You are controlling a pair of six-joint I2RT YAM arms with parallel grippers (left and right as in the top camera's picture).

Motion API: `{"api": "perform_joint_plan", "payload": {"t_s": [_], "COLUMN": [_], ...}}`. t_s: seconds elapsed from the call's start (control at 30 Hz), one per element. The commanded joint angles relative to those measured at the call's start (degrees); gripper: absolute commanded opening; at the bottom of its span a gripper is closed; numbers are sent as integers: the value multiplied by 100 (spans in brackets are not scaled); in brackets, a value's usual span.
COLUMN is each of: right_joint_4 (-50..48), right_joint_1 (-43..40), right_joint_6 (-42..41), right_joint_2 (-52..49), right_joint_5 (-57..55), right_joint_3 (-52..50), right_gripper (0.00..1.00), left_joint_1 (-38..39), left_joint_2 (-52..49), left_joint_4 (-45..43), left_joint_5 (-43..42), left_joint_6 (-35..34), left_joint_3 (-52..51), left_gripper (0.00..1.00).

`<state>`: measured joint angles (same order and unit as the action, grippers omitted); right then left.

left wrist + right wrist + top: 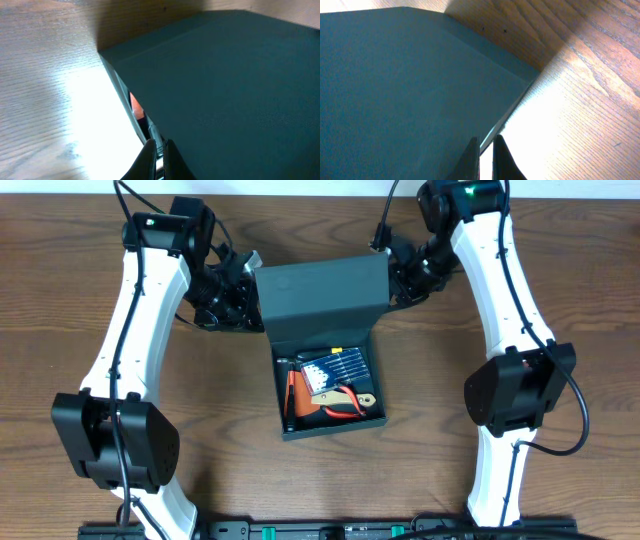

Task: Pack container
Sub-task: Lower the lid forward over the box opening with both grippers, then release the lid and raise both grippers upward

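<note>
The dark teal container point(378, 418) stands open at mid-table, with its flap lid point(320, 290) raised and tilted over the back half. Inside lie orange-handled pliers point(342, 406), a dark card of small bits point(335, 367) and an orange-handled tool point(290, 390). My left gripper point(250, 280) is shut and empty at the lid's left edge. In the left wrist view its tips point(159, 145) are shut on nothing, beside the lid point(225, 85). At the lid's right edge my right gripper point(392, 275) is shut and empty too. The right wrist view shows it point(486, 142) closed beside the rim of the lid point(395, 90).
The wooden table point(560, 270) surrounds the box on all sides. Both white arms reach in from the front, the left one point(130, 350) on the left side and the right one point(510, 310) on the right. A black rail point(320, 530) runs along the front edge.
</note>
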<state>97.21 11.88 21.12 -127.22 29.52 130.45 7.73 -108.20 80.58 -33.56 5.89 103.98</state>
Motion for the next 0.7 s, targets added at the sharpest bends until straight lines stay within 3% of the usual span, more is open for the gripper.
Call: {"api": "perform_joint_plan", "payload": {"t_s": [0.0, 0.67], "right_joint_4": [11, -70], "right_joint_1": [85, -50], "right_joint_6": [-92, -313], "right_joint_2": [372, 509], "right_joint_5": [-22, -728], "right_joint_3": [122, 138], "right_gripper": [2, 1], "left_joint_1": [61, 61], "left_joint_2": [219, 1073], "left_joint_4": [-31, -243], "left_joint_5": [361, 732], "left_joint_6": [140, 140], "left_joint_3": [120, 120], "left_gripper": [6, 6]}}
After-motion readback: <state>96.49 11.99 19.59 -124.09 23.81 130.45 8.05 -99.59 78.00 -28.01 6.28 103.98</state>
